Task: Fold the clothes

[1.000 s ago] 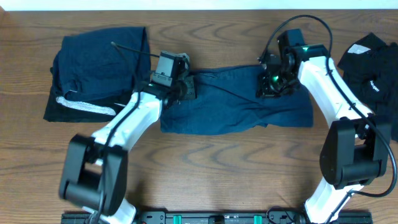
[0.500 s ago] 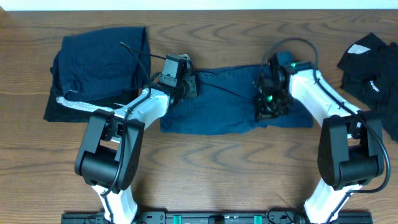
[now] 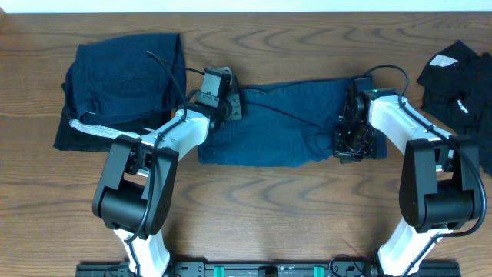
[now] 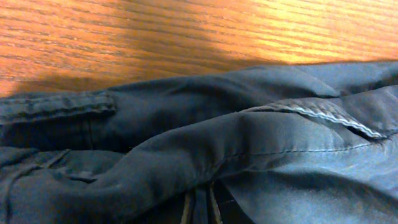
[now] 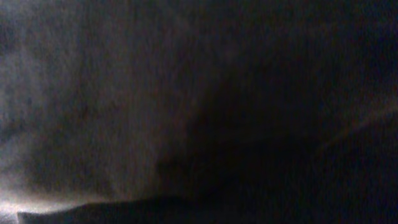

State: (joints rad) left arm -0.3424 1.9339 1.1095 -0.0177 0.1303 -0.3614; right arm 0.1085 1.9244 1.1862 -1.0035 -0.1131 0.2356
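Note:
Wide navy-blue shorts [image 3: 277,127] lie spread across the middle of the table. My left gripper [image 3: 233,106] is at their upper left corner, shut on a fold of the navy cloth [image 4: 199,211], with the waistband seam [image 4: 323,115] just ahead of it. My right gripper [image 3: 352,146] is low over the shorts' right end and shut on the cloth there. Dark fabric [image 5: 124,93] fills the right wrist view and hides its fingers. More clothes lie to the sides: a navy folded pile [image 3: 123,77] at the left and a black garment [image 3: 461,81] with white marks at the right.
A black piece with a white stripe [image 3: 100,131] sticks out under the left pile. The wooden table [image 3: 269,208] shows bare in front of the shorts. Both arm bases stand at the near edge, and a cable loops over each wrist.
My right gripper has moved from the shorts' upper right toward the near right, drawing cloth with it. The left arm swung its elbow in early on, then stayed still; its gripper kept its hold.

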